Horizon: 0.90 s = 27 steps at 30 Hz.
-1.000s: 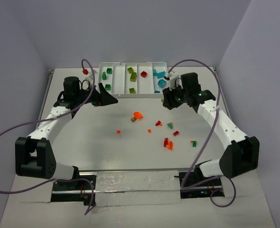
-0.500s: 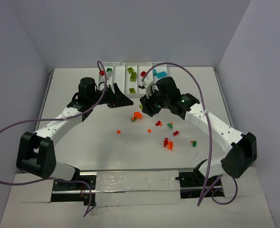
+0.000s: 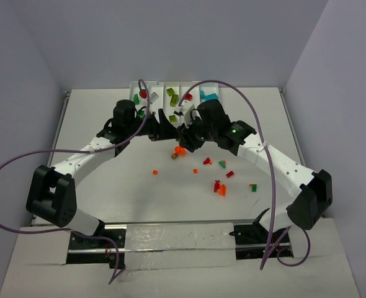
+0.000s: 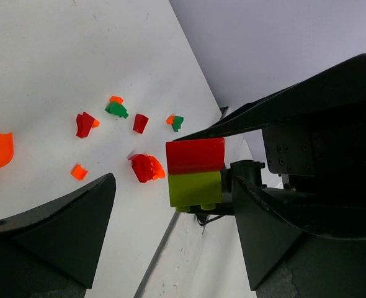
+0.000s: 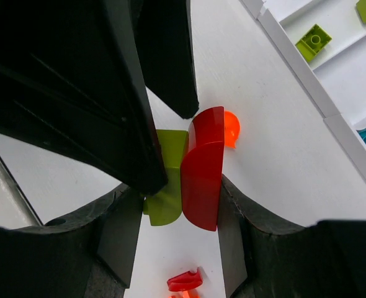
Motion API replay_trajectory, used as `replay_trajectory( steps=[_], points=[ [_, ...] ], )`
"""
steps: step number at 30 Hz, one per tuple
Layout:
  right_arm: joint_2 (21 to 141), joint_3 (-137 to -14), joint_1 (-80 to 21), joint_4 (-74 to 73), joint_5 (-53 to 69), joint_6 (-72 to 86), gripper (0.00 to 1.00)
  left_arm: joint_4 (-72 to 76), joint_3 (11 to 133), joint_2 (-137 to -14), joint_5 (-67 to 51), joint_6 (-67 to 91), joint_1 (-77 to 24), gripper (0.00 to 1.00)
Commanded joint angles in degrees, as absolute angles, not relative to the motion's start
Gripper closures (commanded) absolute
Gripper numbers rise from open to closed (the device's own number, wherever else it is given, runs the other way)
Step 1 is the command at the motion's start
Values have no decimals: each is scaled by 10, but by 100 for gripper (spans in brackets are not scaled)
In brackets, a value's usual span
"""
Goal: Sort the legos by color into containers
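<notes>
Grip of right gripper (image 5: 177, 214) closed on a small stack of 2 plastic bricks (image 4: 195, 172): red brick (image 4: 195, 155) joined to lime-green brick (image 4: 195, 190), 1 finger against the red end, the other against the lime end. Held over the white tabletop (image 3: 121, 186), just in front of the near rim of the white plastic tray (image 5: 294, 64) with its 5 long compartments.

Left gripper (image 4: 174, 180) facing it nose to nose, jaws spread wide, nothing held. Stack sitting in the gap between those 2 black fingers: clear space on 1 side, other finger just beside the lime-green brick, contact impossible to judge.

On the tabletop near the 2 grippers, a rounded orange plastic piece (image 5: 231, 129). Farther toward the arm bases, scattered loose bits (image 3: 222, 164) in red, orange and dark green, well apart from the tray.

In the tray, seen from above: dark green bricks (image 3: 136, 99) in the leftmost compartment, lime-green ones (image 3: 171, 94) in the middle compartment, a red one (image 3: 188, 97) in the next compartment to the right, teal blue ones (image 3: 208, 95) in the rightmost.
</notes>
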<state>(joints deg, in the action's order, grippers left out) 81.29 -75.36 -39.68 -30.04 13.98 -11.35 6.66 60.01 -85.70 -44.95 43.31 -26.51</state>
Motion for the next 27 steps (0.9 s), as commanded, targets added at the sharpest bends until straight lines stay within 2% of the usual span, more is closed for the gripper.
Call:
replay_trajectory(
  steps=[1, 7, 14, 16, 17, 19, 20, 21, 22, 23, 24, 27],
  points=[
    [822, -790, -402, -285, 131, -106, 51, 76, 621, -865, -449, 438, -282, 18],
    [824, -798, -402, -284, 120, -106, 50, 86, 612, -869, -459, 446, -288, 30],
    [823, -796, -402, -278, 108, -104, 49, 95, 609, -872, -473, 455, -288, 51],
    [822, -797, -402, -277, 107, -100, 48, 103, 602, -874, -479, 462, -288, 61],
    [823, -798, -402, -277, 107, -100, 46, 106, 601, -874, -483, 465, -288, 64],
    [823, -800, -401, -278, 112, -97, 36, 108, 600, -874, -491, 464, -288, 77],
    [823, -799, -401, -280, 118, -97, 28, 101, 603, -874, -491, 458, -288, 86],
    [822, -799, -400, -283, 124, -97, 23, 92, 608, -874, -493, 449, -286, 87],
    [820, -798, -396, -291, 139, -97, 14, 75, 618, -872, -495, 434, -284, 97],
    [818, -797, -390, -294, 155, -98, 5, 64, 620, -870, -497, 422, -279, 100],
    [815, -796, -379, -299, 184, -99, 1, 57, 623, -867, -505, 408, -269, 100],
    [810, -797, -338, -326, 268, -106, 0, 36, 637, -864, -540, 370, -226, 100]
  ],
)
